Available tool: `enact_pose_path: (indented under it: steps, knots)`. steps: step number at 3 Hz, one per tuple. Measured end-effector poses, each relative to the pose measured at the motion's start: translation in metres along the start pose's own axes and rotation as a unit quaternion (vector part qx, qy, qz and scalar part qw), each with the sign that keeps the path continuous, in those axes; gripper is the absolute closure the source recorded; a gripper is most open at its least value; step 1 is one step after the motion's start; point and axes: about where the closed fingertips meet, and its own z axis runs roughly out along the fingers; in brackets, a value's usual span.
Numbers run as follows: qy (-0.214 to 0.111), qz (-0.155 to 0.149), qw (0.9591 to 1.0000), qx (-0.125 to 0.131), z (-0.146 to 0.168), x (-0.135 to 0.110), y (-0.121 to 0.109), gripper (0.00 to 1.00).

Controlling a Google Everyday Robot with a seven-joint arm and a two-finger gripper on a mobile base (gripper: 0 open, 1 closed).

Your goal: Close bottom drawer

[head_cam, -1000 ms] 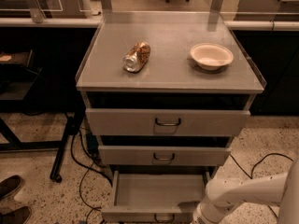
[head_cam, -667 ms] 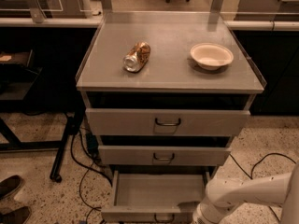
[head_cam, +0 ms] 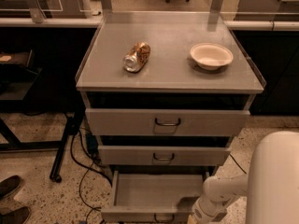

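Note:
The bottom drawer [head_cam: 156,192] of the grey metal cabinet is pulled out, its plain grey tray showing and its shallow front [head_cam: 140,214] at the lower edge of the camera view. The middle drawer [head_cam: 163,156] and the top drawer [head_cam: 167,122] stand slightly out, each with a small dark wire handle. My white arm [head_cam: 219,195] reaches down to the right end of the bottom drawer's front. The gripper [head_cam: 198,217] sits at the frame's lower edge beside that corner and is mostly cut off.
A crushed can [head_cam: 137,56] lies on the cabinet top [head_cam: 168,73], with a white bowl [head_cam: 211,55] to its right. Black cables [head_cam: 81,171] trail on the speckled floor at left. Shoes [head_cam: 11,199] show at lower left. A dark table leg [head_cam: 63,146] stands left of the cabinet.

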Motion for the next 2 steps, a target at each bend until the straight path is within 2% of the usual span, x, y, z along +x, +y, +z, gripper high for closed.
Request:
enact_pose_path:
  steps: [1, 2]
  knots:
    - [0.0, -0.001, 1.0, 0.0, -0.001, 0.001, 0.001, 1.0]
    - [0.002, 0.017, 0.9998, 0.005, 0.013, -0.001, -0.003, 1.0]
